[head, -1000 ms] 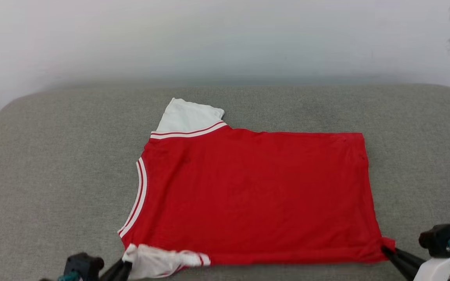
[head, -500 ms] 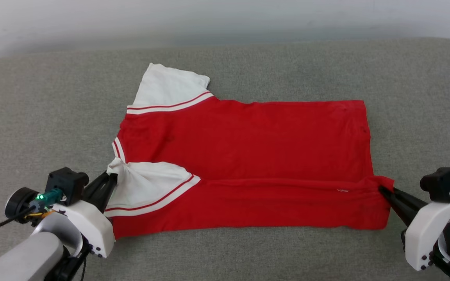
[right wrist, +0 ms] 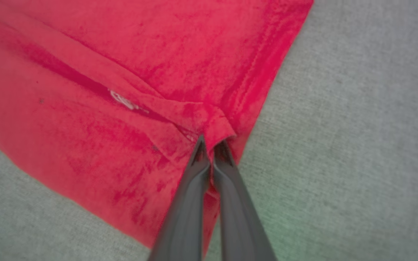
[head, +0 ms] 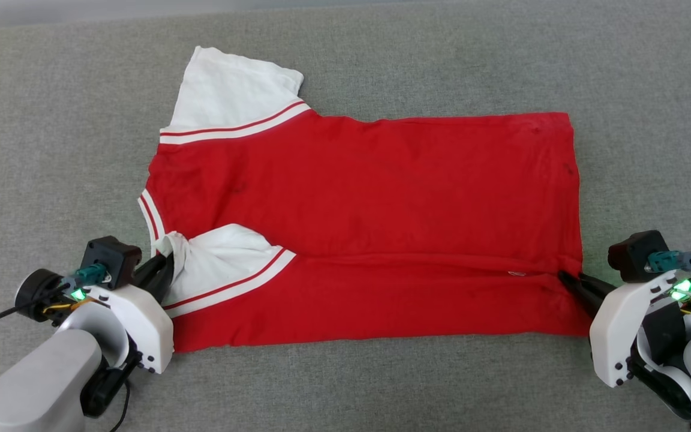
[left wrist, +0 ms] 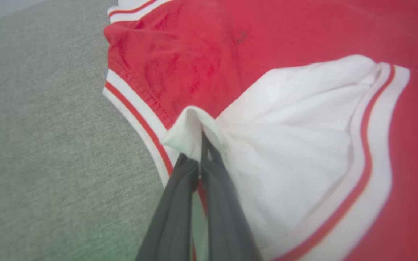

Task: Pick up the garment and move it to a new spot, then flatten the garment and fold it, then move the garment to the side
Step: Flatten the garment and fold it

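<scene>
My left hand [head: 164, 267] sits at lower left, fingers pressed together and pinching the bunched tip of the near white sleeve [head: 219, 261]. The left wrist view confirms it: white cloth is caught between the two dark fingers [left wrist: 180, 188]. My right hand [head: 566, 278] is at lower right, fingers pressed together on a small pinch of red cloth at the hem end of the garment [head: 381, 192]. The right wrist view shows that cloth puckered at the tips.

The garment lies spread on the grey fabric surface [head: 51, 150] between the two hands, collar end on my left and hem on my right. Its near side is folded over onto the body. The folded edge runs from the near sleeve across to my right hand, with a small white tag [head: 516, 274] just beside that edge. The striped collar trim [head: 149, 215] is just beyond my left hand. The red body lies mostly flat. The far sleeve [head: 234, 90] lies flat, pointing away from me, with grey surface beyond it.
</scene>
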Robot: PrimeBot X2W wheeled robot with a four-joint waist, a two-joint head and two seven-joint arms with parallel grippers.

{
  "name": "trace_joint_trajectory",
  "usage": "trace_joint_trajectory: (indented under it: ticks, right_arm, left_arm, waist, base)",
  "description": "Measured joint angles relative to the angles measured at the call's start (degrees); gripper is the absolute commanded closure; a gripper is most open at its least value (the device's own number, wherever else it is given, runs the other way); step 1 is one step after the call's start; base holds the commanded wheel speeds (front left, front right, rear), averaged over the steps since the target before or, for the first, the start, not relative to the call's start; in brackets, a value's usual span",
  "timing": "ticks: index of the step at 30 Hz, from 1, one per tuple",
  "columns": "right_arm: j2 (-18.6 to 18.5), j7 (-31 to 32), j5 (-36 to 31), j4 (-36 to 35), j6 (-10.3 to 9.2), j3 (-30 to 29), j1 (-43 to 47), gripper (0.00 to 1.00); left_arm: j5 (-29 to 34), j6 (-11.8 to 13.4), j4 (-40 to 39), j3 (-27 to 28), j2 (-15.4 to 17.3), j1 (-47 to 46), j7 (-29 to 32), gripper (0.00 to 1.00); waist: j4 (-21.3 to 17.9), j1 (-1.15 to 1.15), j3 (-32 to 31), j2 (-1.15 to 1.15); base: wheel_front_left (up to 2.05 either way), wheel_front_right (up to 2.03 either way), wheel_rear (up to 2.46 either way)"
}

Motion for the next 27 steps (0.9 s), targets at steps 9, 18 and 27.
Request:
trace_joint_trajectory:
  ticks: [9,18,27]
  right_arm:
    - [0.22,-4.75,-0.2,1.02,0.0,-0.56,0.2,0.0]
    - [0.16,-5.81,-0.53,-3.74,0.0,-4.13,4.66,0.0]
    - [0.66,-4.39,-1.66,-6.98,0.0,-6.43,6.5,0.0]
  left_arm:
    - [-2.42,-2.5,5.13,0.64,-2.41,-0.33,-1.03,0.0]
    - [-3.16,-2.11,-1.41,2.0,2.97,-4.8,5.66,0.0]
    - [-10.9,-4.34,-9.64,0.37,7.86,-8.88,27.74,0.0]
  waist:
    - [0.65,0.0,-3.8,0.0]
    - [1.82,0.0,-8.78,0.0]
    - [2.18,-0.01,-10.45,0.0]
  base:
    - [0.0,0.0,0.0]
    - [0.0,0.0,0.0]
    - [0.0,0.0,0.0]
